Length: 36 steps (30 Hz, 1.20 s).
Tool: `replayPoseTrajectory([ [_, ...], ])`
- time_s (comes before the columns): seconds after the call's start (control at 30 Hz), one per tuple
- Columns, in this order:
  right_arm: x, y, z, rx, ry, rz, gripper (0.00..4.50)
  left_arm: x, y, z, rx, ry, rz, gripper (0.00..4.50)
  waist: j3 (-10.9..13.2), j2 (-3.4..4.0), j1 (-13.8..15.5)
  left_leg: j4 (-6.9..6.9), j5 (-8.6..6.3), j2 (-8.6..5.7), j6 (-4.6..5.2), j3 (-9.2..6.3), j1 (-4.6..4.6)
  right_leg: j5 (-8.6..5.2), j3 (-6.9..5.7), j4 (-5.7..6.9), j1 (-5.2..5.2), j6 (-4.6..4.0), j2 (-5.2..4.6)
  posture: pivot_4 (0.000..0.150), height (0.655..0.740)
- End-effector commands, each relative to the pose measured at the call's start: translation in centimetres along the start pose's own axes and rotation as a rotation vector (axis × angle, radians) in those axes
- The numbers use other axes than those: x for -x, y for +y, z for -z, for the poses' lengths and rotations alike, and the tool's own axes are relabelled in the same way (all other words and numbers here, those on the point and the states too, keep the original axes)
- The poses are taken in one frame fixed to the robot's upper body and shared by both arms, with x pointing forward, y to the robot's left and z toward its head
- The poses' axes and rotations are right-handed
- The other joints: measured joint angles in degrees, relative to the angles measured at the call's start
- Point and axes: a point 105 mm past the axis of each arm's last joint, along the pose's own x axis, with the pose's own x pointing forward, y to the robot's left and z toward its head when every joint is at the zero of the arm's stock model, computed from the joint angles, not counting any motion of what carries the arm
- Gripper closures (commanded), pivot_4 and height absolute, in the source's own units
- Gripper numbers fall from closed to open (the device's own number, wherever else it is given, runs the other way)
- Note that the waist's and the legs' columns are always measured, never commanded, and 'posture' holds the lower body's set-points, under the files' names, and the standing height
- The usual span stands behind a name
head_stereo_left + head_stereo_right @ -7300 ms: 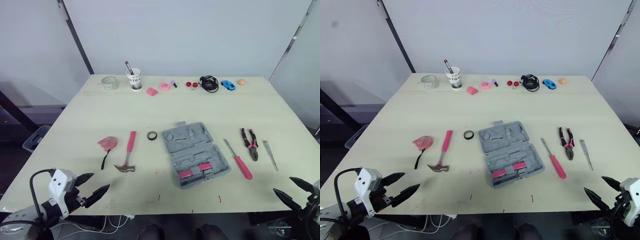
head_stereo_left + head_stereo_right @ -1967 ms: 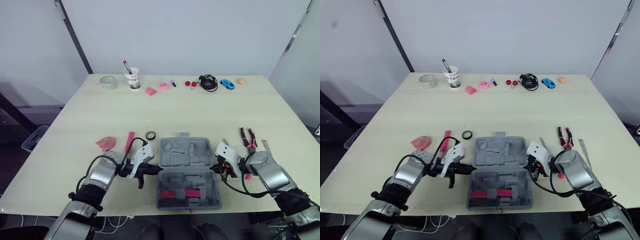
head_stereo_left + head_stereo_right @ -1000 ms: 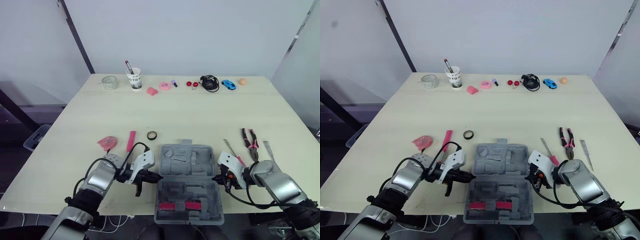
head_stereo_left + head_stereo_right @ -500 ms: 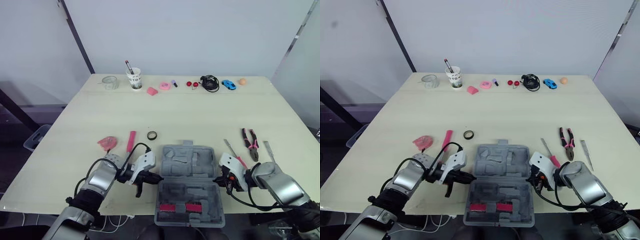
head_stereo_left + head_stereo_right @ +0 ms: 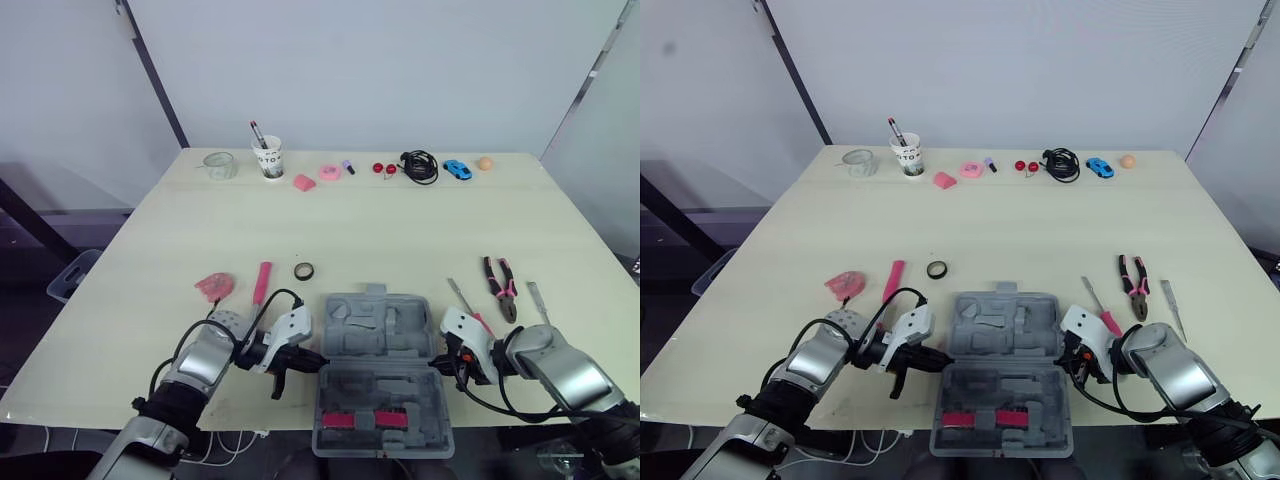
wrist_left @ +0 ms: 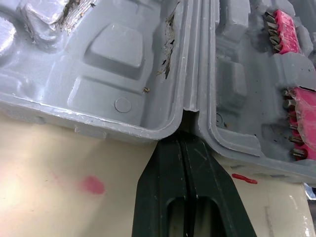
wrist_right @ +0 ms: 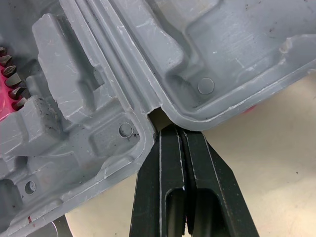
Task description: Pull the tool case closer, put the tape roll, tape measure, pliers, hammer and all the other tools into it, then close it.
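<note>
The grey tool case (image 5: 378, 330) lies open at the table's front, its near half with pink bit strips (image 5: 367, 418) reaching past the front edge. My left gripper (image 6: 183, 134) is shut, tips pressed into the hinge notch on the case's left side (image 5: 316, 358). My right gripper (image 7: 173, 129) is shut too, at the hinge notch on the right side (image 5: 438, 365). To the left of the case lie the tape roll (image 5: 303, 271), the pink-handled hammer (image 5: 262, 280) and the pink tape measure (image 5: 212, 285). On the case's right are a screwdriver (image 5: 462, 297), the pliers (image 5: 500, 289) and a metal blade (image 5: 539, 302).
Along the table's far edge stand a glass jar (image 5: 219, 165), a paper cup with a pen (image 5: 268, 158), pink bits (image 5: 316, 177), a black cable (image 5: 418, 166), a blue toy car (image 5: 456, 169) and an orange ball (image 5: 484, 162). A dark post (image 5: 150, 70) leans behind.
Since the oldest frames both grippers have shut and moved to the case's sides, and the case has turned square. Over the last second it slid slightly nearer the front edge.
</note>
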Motion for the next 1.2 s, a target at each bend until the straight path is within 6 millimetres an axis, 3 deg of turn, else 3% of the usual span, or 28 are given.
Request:
replayPoseTrajectory([
  [0.03,-0.4,1.2,-0.9,0.039,-0.031,-0.051,4.46,-1.6,-1.9,1.5,0.031,0.061,0.1,4.5,-0.01,-0.01,0.0,0.0,0.0,0.0,0.0,0.0,0.0,0.0,0.0,0.0,0.0,0.0,0.0,0.15,0.74],
  [0.63,-0.9,2.2,-0.8,0.034,-0.023,-0.099,4.46,-1.3,-2.1,2.1,0.046,0.077,0.103,4.5,-0.13,-0.06,-0.09,0.0,0.0,0.01,0.0,-0.02,0.01,-0.01,-0.01,0.0,0.0,-0.01,0.01,0.15,0.74],
  [1.2,-1.1,1.8,-0.5,0.044,-0.012,-0.082,4.46,-1.0,-2.0,2.1,0.055,0.086,0.094,4.5,-0.36,-0.12,-0.13,-0.01,0.0,0.02,0.0,-0.03,0.02,-0.02,-0.01,0.01,0.0,-0.04,0.02,0.15,0.74],
])
